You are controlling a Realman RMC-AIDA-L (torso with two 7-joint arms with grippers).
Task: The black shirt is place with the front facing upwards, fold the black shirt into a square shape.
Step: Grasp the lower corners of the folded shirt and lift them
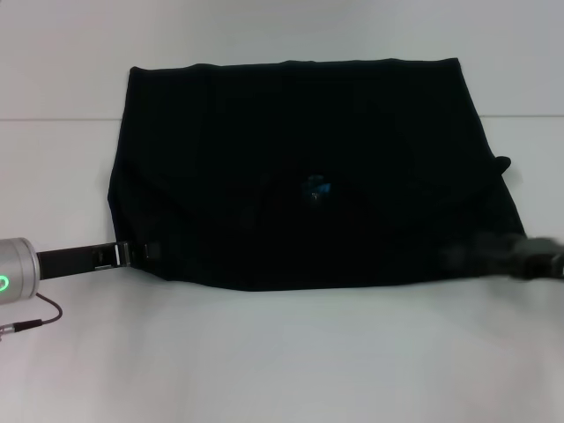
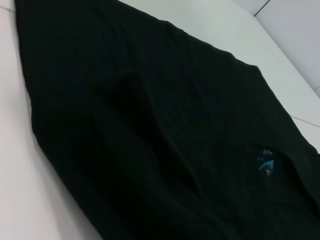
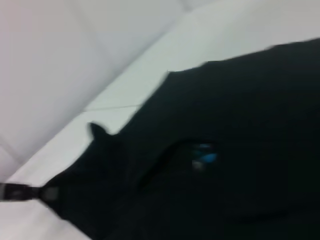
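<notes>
The black shirt (image 1: 291, 159) lies flat on the white table (image 1: 282, 361) as a wide dark block, its near side folded in. Its small blue neck label (image 1: 317, 188) shows near the middle. My left gripper (image 1: 141, 252) reaches in low at the shirt's near left corner, touching the cloth edge. My right gripper (image 1: 483, 256) is a blurred shape at the near right corner. The left wrist view shows the shirt (image 2: 150, 125) with a raised fold and the label (image 2: 265, 162). The right wrist view shows the shirt (image 3: 240, 150), the label (image 3: 205, 157) and, far off, the left gripper (image 3: 30, 192).
A small tip of cloth (image 1: 502, 163) sticks out past the shirt's right edge. A thin cable (image 1: 40, 315) hangs by the left arm's silver wrist (image 1: 13, 271). White table surface surrounds the shirt on all sides.
</notes>
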